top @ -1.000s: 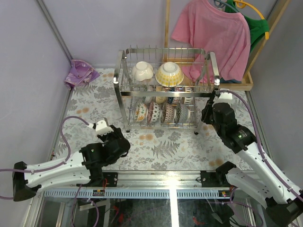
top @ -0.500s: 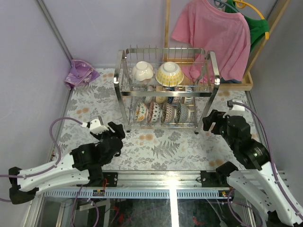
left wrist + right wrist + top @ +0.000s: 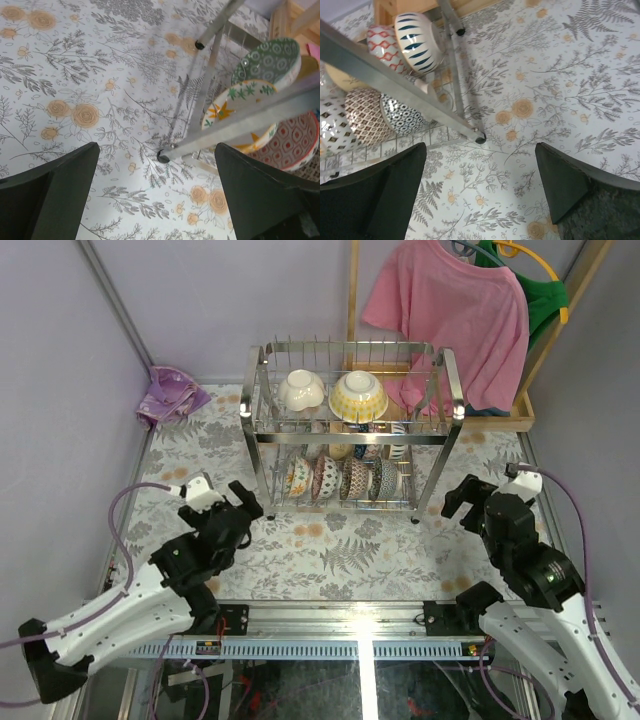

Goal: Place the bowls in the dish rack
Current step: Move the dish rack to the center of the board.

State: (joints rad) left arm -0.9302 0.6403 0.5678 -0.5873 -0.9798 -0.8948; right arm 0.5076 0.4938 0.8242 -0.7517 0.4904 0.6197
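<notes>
Left fingers (image 3: 55, 195): spread wide with nothing between them; I see flowered cloth and two feet of the rack below.
Right fingers (image 3: 375, 195): spread just as wide, holding nothing, above the cloth near the rack's near right foot.
Dish rack (image 3: 300, 437): upright on the desk, toward the far middle, between my two arms and apart from both sets of fingers.
Upper tier: a white bowl (image 3: 301, 390) and a yellow patterned bowl (image 3: 358, 396) sit side by side.
Lower tier: a row of patterned bowls (image 3: 340, 480) stands on edge, packed close together.
Left wrist view: a green bowl (image 3: 272, 62), a star-patterned bowl (image 3: 235, 107) and a red-patterned bowl (image 3: 292, 145) show behind a rack bar.
Right wrist view: a blue-striped bowl (image 3: 420, 42) leans in the lower tier.
Desk (image 3: 340, 550): covered in a flowered cloth.
Behind the rack: a pink shirt (image 3: 450, 310) hangs at the far right.
Far left corner: a purple bundle (image 3: 170, 395) lies there.
</notes>
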